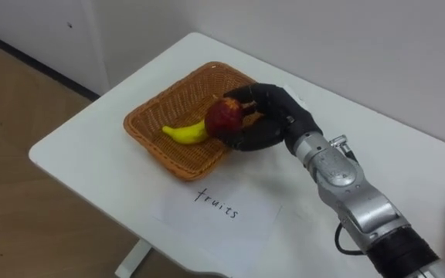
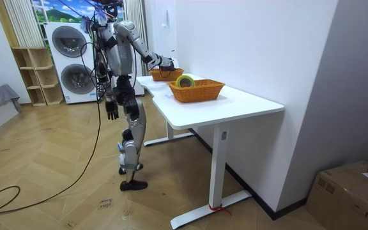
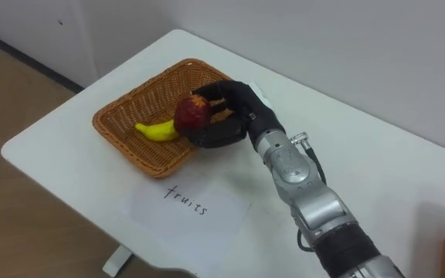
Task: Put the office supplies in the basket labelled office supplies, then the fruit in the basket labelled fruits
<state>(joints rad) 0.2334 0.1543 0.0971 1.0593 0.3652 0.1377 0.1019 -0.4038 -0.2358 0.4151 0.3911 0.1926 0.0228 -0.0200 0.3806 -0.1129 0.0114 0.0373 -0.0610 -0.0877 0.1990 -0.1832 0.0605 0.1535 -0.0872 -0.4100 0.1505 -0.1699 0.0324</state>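
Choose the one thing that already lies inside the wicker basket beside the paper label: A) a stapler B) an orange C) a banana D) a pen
C: a yellow banana lies in the wicker basket, while the right hand holds a red apple over it.

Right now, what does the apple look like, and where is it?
The apple is round and mostly dark red, with a paler patch near the top, and its skin looks smooth. The right hand holds it, with its dark fingers curled round it from the right. It is over the right part of the wicker basket, beside the tip of the banana. Whether it rests on the basket floor cannot be told.
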